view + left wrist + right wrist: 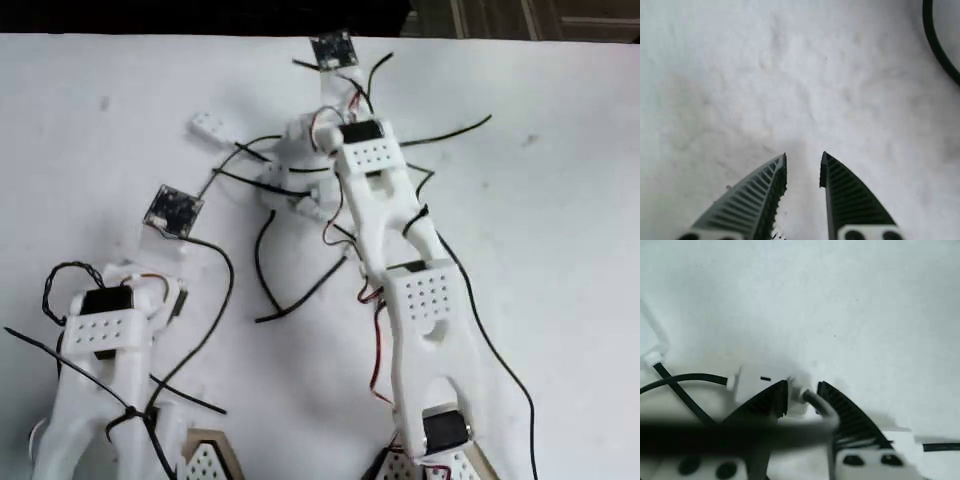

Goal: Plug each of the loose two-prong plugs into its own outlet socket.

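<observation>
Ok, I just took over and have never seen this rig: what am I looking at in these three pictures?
Two white robot arms at a white table. The high picture looks down on both; the other two come from a camera on each wrist. The left arm sits back; the left hand is slightly open over bare table, holding nothing. The right arm lies stretched out among black cords and white plugs; the right hand is right at a white connector, but I cannot tell whether it grips it.

A white surface (560, 250) is seen, bordered along its far edge by a dark band (200, 15) and wood-toned panelling (520, 18).
</observation>
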